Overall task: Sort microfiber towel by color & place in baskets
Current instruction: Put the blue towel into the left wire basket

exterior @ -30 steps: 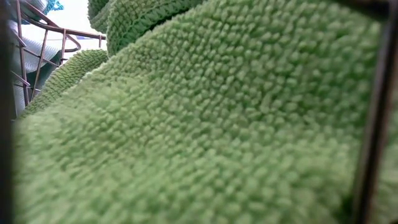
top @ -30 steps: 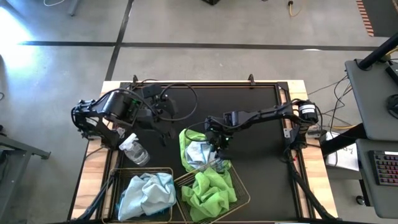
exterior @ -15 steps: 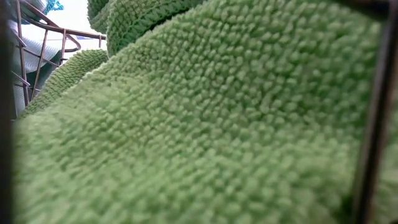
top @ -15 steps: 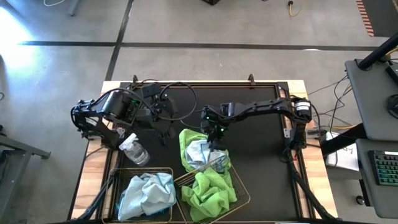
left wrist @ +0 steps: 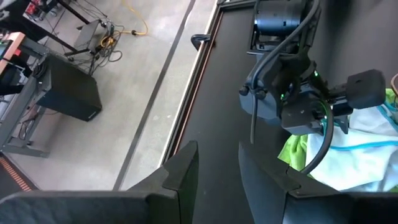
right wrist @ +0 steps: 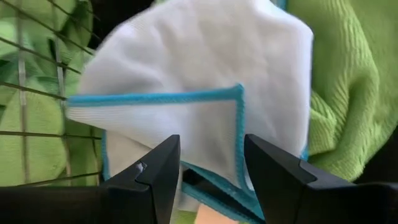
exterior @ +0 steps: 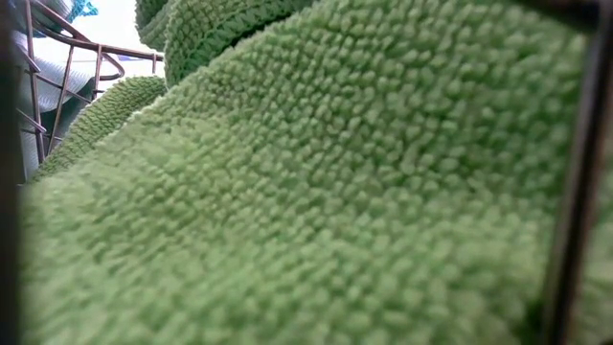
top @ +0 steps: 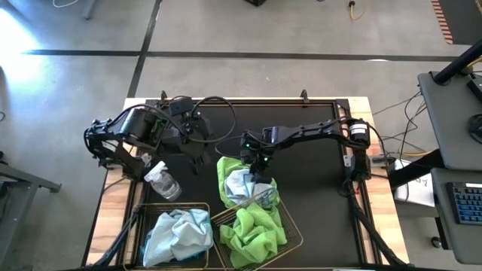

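Presently, sorted stock: one shallow rectangular basket of dark bronze wire mesh (top: 175, 235), at the near left of the table, holds crumpled pale blue fuzzy microfiber cloth (top: 179, 232). Its twin, the second wire-mesh basket (top: 292, 235), sits just beside it at a skewed angle and holds lime green fuzzy cloth (top: 254, 229); the low view is filled by that green pile (exterior: 316, 192).

Unsorted stock: a small heap on the large black mat (top: 316, 181), touching the far edge of the green basket. It comprises a lime green microfiber towel (top: 224, 178) with a pale towel edged in blue (top: 242, 183) lying on top. Judged roughly two-thirds complete; both pieces appear yet to be binned.

Right gripper (top: 254, 163): above the heap's far edge, fingers apart and empty, the blue-edged towel directly ahead between them in the right wrist view (right wrist: 186, 118). A pick of this piece seems next.

Left gripper (top: 197, 156): waiting over the mat left of the heap, fingers part open, nothing held.

Sundries: small clear spray bottle (top: 163, 181) lying at the mat's left edge, on the mat itself.

Room: grey concrete floor with dark seams (top: 226, 53); a dark desk with a keyboard (top: 463, 199) at right; cables on the floor.
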Controlling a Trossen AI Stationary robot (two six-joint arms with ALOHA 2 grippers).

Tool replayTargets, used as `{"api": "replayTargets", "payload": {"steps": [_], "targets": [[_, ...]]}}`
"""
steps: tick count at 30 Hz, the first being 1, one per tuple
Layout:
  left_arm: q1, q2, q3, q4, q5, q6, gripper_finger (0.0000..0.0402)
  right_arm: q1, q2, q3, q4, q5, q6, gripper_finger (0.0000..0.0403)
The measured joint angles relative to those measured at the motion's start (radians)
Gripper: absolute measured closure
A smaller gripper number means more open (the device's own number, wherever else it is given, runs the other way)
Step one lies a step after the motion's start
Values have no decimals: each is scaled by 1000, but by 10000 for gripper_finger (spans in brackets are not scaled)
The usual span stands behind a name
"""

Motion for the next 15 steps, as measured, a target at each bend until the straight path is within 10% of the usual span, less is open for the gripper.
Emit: {"api": "replayTargets", "payload": {"steps": [15], "targets": [[0,0,0,0,0,-1,301,0,2,2,-8,-28,-20,286]]}}
